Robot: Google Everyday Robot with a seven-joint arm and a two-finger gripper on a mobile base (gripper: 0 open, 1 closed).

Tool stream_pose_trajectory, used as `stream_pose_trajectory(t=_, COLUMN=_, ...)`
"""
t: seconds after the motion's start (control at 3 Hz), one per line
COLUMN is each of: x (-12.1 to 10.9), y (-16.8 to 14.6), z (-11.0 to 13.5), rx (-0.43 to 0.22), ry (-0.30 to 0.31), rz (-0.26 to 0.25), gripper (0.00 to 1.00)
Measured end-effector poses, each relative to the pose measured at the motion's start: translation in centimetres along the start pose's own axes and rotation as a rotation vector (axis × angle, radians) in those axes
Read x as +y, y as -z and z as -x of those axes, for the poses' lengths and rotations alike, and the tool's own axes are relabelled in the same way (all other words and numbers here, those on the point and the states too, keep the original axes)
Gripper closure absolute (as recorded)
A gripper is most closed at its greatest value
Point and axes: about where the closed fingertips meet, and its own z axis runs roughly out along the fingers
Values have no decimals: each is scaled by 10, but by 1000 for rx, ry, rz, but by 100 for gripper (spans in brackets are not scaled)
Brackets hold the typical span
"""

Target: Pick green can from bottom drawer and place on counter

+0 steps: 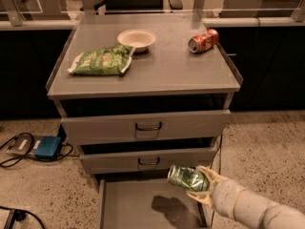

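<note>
The flat grey metal counter (pixel 176 75) on top of the cabinet was the biggest thing. Under it, two grey upper drawers (pixel 190 123) with dark handles stuck out a little. The grey metal bottom drawer (pixel 128 202) was pulled open, and a dark shadow (pixel 171 209) lay on its flat floor. The robot's pale arm (pixel 252 209) came in from the lower right. Its gripper (pixel 202 185) was up over the open bottom drawer. Its two fingers (pixel 213 174) were squeezed tight on the small shiny green can (pixel 185 176). The can lay sideways in the air, above the drawer floor. On the counter were a green snack bag (pixel 100 61), a pale round bowl (pixel 137 38) just behind it, and a red-orange can (pixel 203 40) on its side, well apart to the right.
</note>
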Motion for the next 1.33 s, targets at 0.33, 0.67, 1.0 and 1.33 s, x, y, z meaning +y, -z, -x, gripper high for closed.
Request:
stream_pose_trajectory(t=0.33, x=-17, y=16, z=6, rx=-31, ry=-20, rz=83, gripper=100)
stream_pose_trajectory(t=0.67, x=-17, y=16, z=6, rx=-31, ry=-20, rz=82, gripper=100)
stream_pose_trajectory(t=1.0, x=-35, y=4, z=19, rx=-49, ry=20, rz=111, gripper=100)
stream_pose_trajectory(t=1.33, x=-87, y=-21, z=53, rx=-130, ry=51, rz=175, gripper=100)
